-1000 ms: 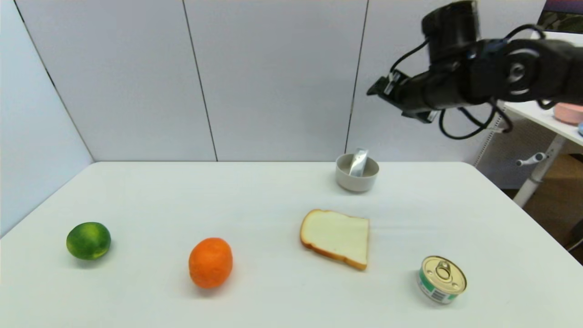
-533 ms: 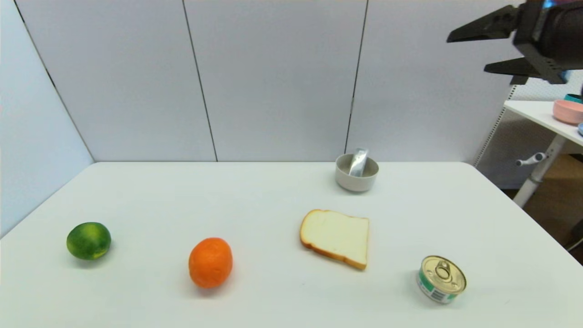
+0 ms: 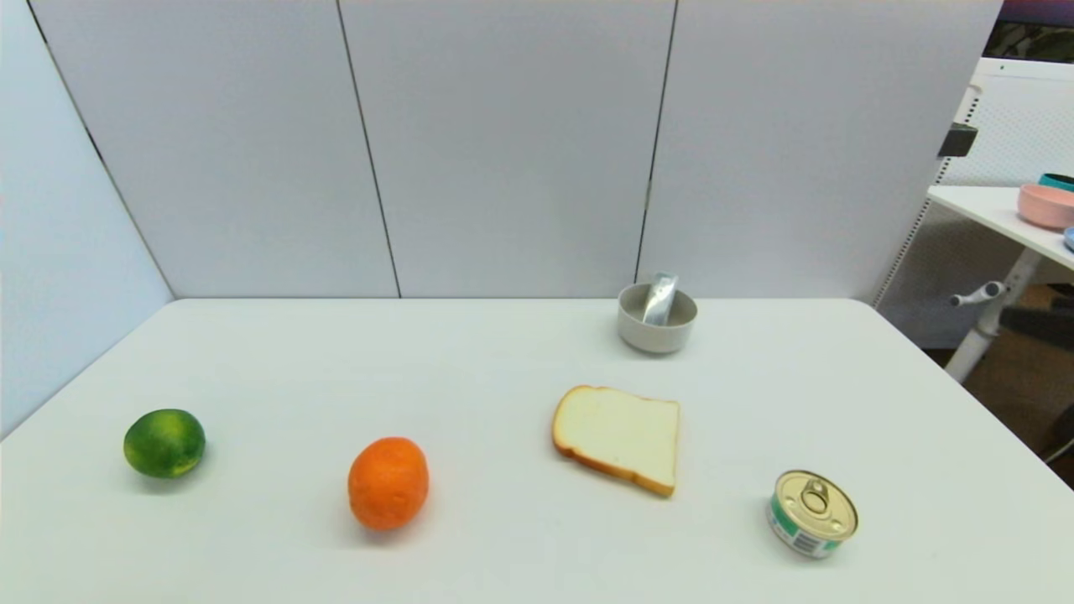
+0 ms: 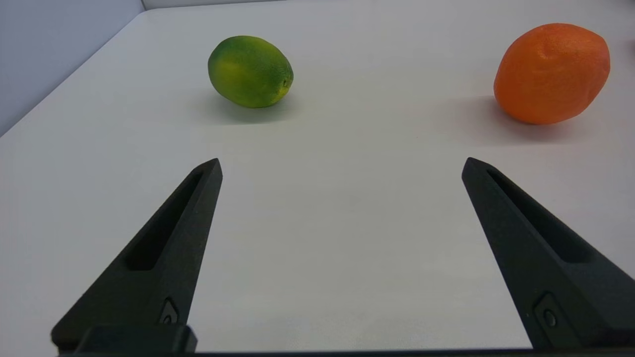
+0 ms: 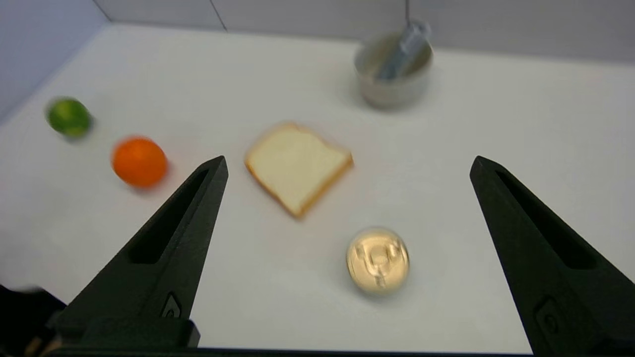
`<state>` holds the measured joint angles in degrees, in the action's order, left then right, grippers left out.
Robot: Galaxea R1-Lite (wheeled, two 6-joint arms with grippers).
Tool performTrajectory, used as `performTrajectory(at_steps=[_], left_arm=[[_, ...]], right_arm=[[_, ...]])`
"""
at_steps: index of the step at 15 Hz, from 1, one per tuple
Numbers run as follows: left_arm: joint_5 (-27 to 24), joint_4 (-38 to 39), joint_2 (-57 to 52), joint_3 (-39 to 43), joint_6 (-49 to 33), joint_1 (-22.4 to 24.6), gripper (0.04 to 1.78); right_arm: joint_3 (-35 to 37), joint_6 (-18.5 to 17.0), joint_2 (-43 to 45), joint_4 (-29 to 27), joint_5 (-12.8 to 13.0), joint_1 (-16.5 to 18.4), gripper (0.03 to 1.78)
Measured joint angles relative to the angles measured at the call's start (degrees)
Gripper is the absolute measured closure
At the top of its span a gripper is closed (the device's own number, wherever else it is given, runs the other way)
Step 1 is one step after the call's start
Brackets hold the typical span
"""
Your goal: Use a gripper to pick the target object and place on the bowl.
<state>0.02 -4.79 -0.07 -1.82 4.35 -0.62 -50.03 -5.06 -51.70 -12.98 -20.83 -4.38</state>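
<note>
The grey pack (image 3: pixel 659 299) stands tilted inside the off-white bowl (image 3: pixel 657 329) at the table's far side, its top poking above the rim. Both show in the right wrist view, pack (image 5: pixel 404 49) in bowl (image 5: pixel 392 89). My right gripper (image 5: pixel 347 163) is open and empty, high above the table near the tin can, out of the head view. My left gripper (image 4: pixel 340 166) is open and empty, low over the table near the lime and orange.
On the white table (image 3: pixel 470 369) lie a lime (image 3: pixel 164 443), an orange (image 3: pixel 388 483), a bread slice (image 3: pixel 619 436) and a gold-topped tin can (image 3: pixel 812 513). A side table with a pink bowl (image 3: pixel 1045 204) stands at the far right.
The right arm has swung up and to the right, out of the head view. The pack stays in the bowl. Nothing else moved.
</note>
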Motion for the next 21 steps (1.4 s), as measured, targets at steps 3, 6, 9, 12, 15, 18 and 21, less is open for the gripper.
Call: performTrajectory(at_steps=[3, 6, 9, 12, 15, 18, 21], left_arm=[[-0.02, -0.02, 0.0, -0.02, -0.04, 0.0, 0.11], [-0.02, 0.0, 0.0, -0.02, -0.02, 0.0, 0.11], [0.0, 0.0, 0.0, -0.02, -0.04, 0.0, 0.11], [-0.02, -0.02, 0.0, -0.02, -0.02, 0.0, 0.11], [-0.02, -0.02, 0.0, -0.02, 0.0, 0.0, 0.11], [-0.02, -0.02, 0.0, -0.02, -0.02, 0.0, 0.11], [-0.02, 0.0, 0.0, -0.02, 0.0, 0.0, 0.11]], right_arm=[[14.53, 4.57, 12.42, 0.48, 5.99, 1.57, 0.12], [25.26, 8.08, 22.98, 0.15, 11.89, 3.61, 0.12], [33.88, 8.19, 32.52, 0.26, 14.2, 5.03, 0.12], [41.05, 6.63, 40.0, 1.9, 18.64, 5.19, 0.12], [45.76, 5.5, 45.67, 5.52, 20.91, 4.95, 0.12], [47.67, 2.72, 49.62, 7.69, 21.43, 4.84, 0.12], [49.48, 1.12, 51.32, 13.19, 22.24, 4.82, 0.12]])
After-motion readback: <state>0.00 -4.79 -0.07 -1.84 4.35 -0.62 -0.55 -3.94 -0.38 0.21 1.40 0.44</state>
